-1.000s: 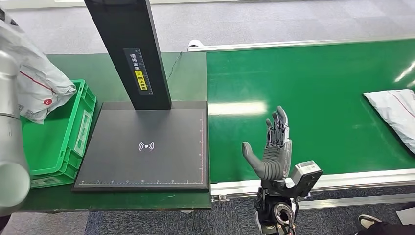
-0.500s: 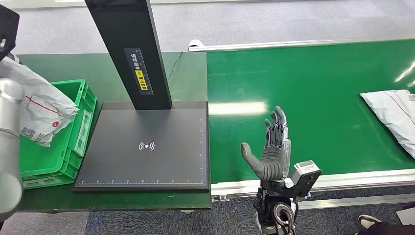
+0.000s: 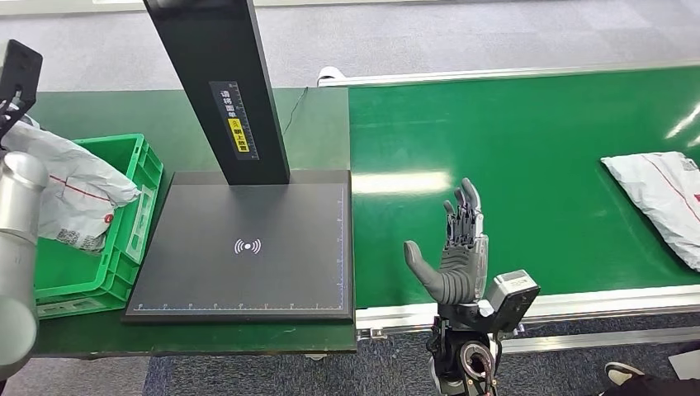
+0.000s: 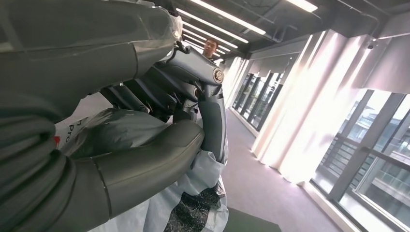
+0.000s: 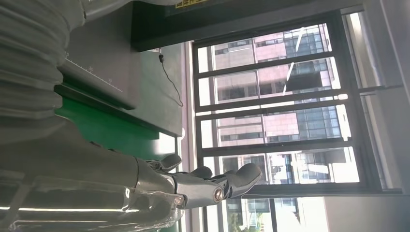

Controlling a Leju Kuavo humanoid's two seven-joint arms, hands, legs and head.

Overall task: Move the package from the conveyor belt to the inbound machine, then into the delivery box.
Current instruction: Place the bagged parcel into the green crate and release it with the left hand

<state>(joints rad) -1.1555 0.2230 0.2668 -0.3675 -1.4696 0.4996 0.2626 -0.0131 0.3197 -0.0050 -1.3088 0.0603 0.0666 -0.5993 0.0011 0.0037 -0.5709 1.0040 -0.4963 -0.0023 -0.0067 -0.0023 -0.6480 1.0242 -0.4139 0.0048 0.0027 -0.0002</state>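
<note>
The left hand (image 4: 145, 145), fingers wrapped around the package (image 3: 70, 202) hanging partly inside the green crate (image 3: 132, 239), should lower it fully past the rim before letting go, while the right hand (image 3: 458, 256) waits spread above the conveyor belt (image 3: 536, 165).

Bright, even ceiling light; a pale glare streak lies on the conveyor belt (image 3: 528, 165) just beyond the right robot hand (image 3: 459, 257). Windows (image 5: 285, 116) past its fingertips blaze, overexposed.

A crumpled white package (image 3: 70, 198) hung over the green box (image 3: 136, 210); the black scanner plate (image 3: 248, 247) sat beside the green belt (image 3: 528, 181).
</note>
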